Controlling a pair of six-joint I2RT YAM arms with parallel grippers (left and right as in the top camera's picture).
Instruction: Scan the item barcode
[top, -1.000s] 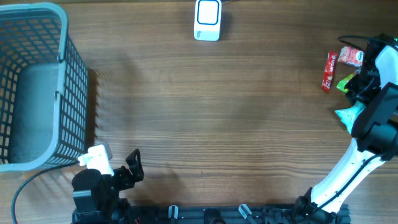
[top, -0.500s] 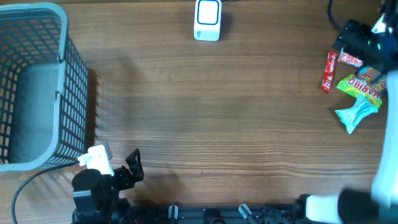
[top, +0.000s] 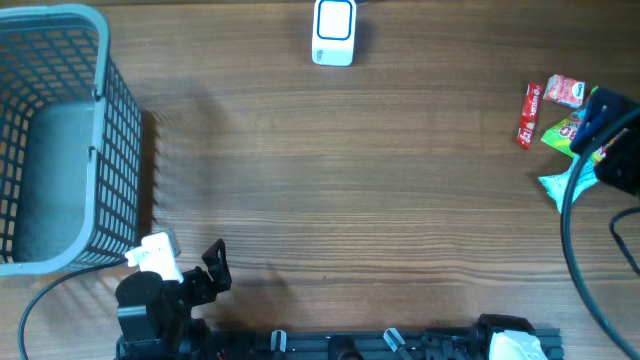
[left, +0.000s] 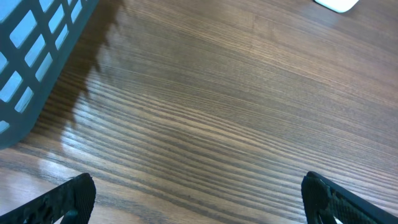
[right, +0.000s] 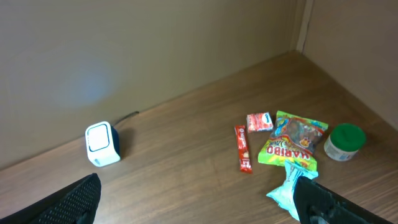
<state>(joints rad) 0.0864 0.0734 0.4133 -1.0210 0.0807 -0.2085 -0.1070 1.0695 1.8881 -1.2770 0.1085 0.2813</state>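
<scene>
Right tool hangs with its jaws wide apart and nothing between them, above the right end of the brown wooden worktop. The left tool is likewise spread and empty at the front left. The green crinkly Haribo sweet bag lies flat there at the right. It looks light, soft and slippery (film tends to slide), so a flat sealed end seems the best place to pinch. The blue-grey plastic mesh basket at far left shows nothing inside.
</scene>
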